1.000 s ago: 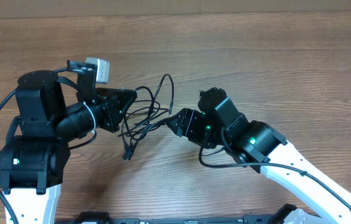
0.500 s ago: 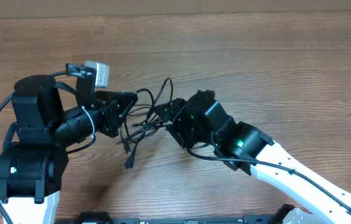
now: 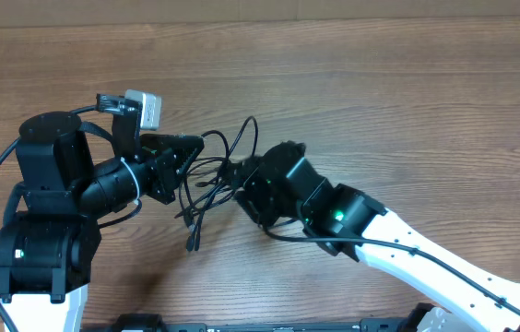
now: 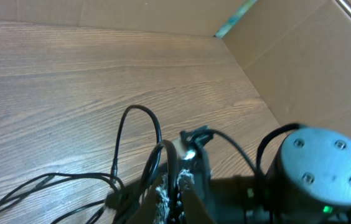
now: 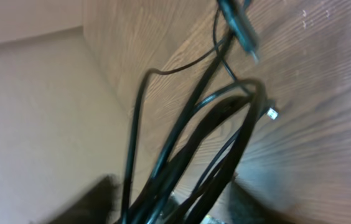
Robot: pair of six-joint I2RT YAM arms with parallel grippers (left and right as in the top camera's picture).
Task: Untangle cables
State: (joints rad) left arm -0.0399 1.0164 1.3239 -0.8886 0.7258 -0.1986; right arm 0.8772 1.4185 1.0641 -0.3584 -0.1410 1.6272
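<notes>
The cables (image 3: 212, 175) are thin black cords tangled in the air above the wooden table between my two grippers, with a loop rising at the back and one plug end (image 3: 193, 243) hanging toward the front. My left gripper (image 3: 191, 148) is shut on a strand at the tangle's left side; in the left wrist view (image 4: 175, 183) the cord runs between its closed fingers, and another cable loop (image 4: 139, 109) stands ahead. My right gripper (image 3: 239, 180) is at the tangle's right side. In the right wrist view (image 5: 175, 211) its fingers are apart with several strands (image 5: 194, 124) between them.
A cardboard wall (image 3: 242, 9) runs along the table's far edge and also shows in the left wrist view (image 4: 300, 50). The right arm's body (image 4: 318, 168) is close in front of the left gripper. Bare wooden table (image 3: 407, 111) lies to the right and far side.
My right gripper has moved left into the tangle, toward the left gripper. The plug end has shifted slightly toward the front. The left arm has barely moved.
</notes>
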